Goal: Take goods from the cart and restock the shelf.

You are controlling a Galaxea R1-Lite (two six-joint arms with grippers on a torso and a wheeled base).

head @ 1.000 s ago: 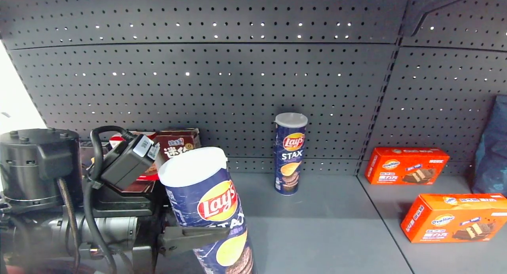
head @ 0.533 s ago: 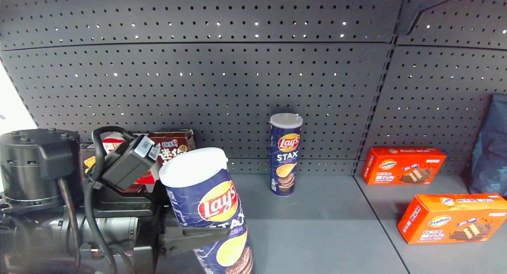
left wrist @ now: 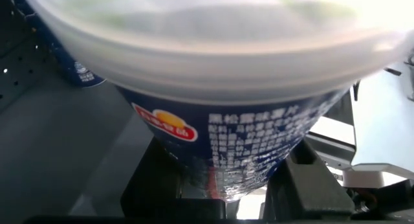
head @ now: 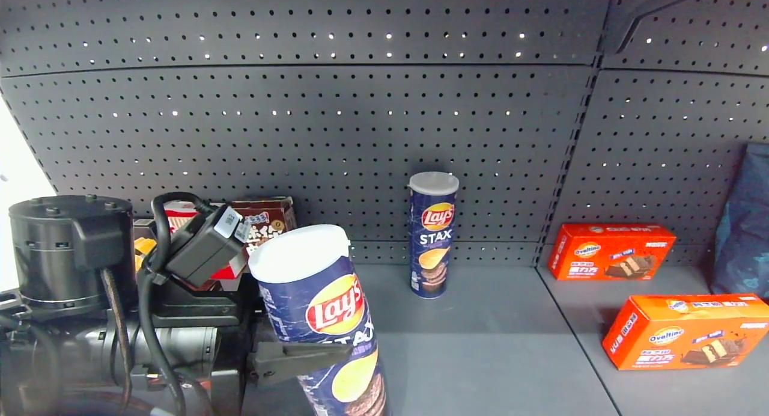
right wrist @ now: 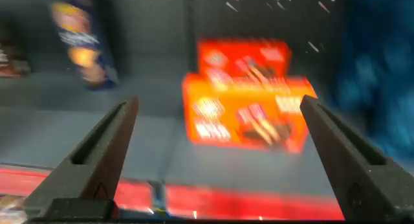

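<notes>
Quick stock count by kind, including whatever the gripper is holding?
Chip cans: 2, the held chip can in the left gripper and the standing chip can on the shelf
Orange boxes: 2, the rear orange box and the front orange box
Brown box: 1, partly hidden
Blue bag: 1
Red-and-white box: 1, partly hidden
Total: at least 7

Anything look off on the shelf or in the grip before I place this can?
Only the held can: it leans in the left gripper and is not upright like the standing can by the back panel. The rear orange box and near orange box lie flat and intact. Nothing is spilled.
</notes>
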